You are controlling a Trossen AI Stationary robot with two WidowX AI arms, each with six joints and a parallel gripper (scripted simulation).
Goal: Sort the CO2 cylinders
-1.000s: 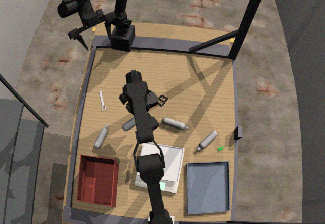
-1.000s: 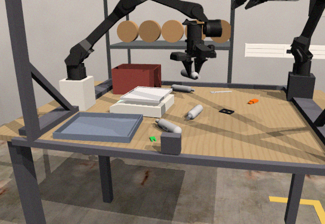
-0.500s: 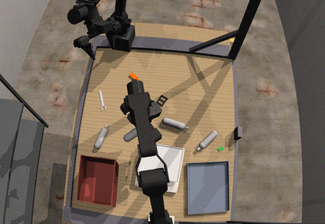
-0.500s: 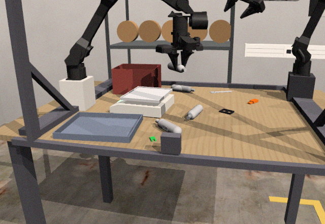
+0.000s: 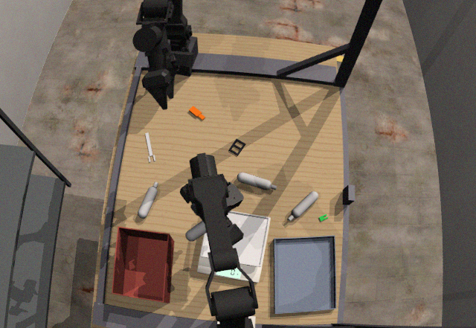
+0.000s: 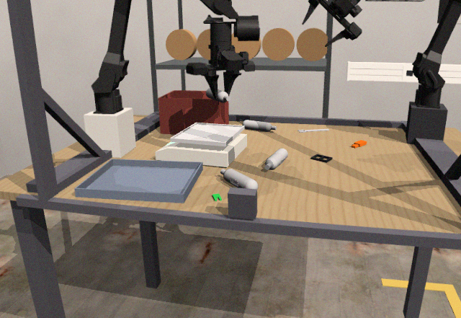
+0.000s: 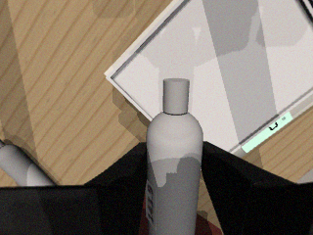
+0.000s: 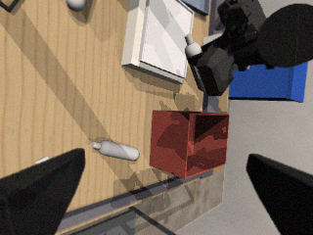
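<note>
My left gripper (image 6: 220, 95) (image 7: 172, 149) is shut on a grey CO2 cylinder (image 5: 195, 231) (image 7: 174, 137) (image 8: 193, 49), held above the scale's bin side; its stamp is unreadable. My right gripper (image 5: 168, 102) (image 6: 315, 34) (image 8: 167, 159) is open, high over the far left corner. Other cylinders lie on the table: one near the bin (image 5: 148, 200) (image 6: 256, 125) (image 8: 117, 150), one behind the scale (image 5: 254, 181) (image 6: 276, 159), one behind the tray (image 5: 304, 204) (image 6: 238, 179). The scale (image 5: 253, 239) (image 6: 201, 156) bears no cylinder; its display is partly hidden. The red scrap bin (image 5: 169, 271) (image 6: 178, 113) shows no cylinder.
The blue-grey tray (image 5: 303, 239) (image 6: 126, 195) is right of the scale. An orange piece (image 5: 195, 112), a white fork-shaped piece (image 5: 149, 146), a black frame (image 5: 230, 150) and a green clip (image 5: 323, 217) lie about the table. A dark block (image 5: 348, 195) stands at the right edge.
</note>
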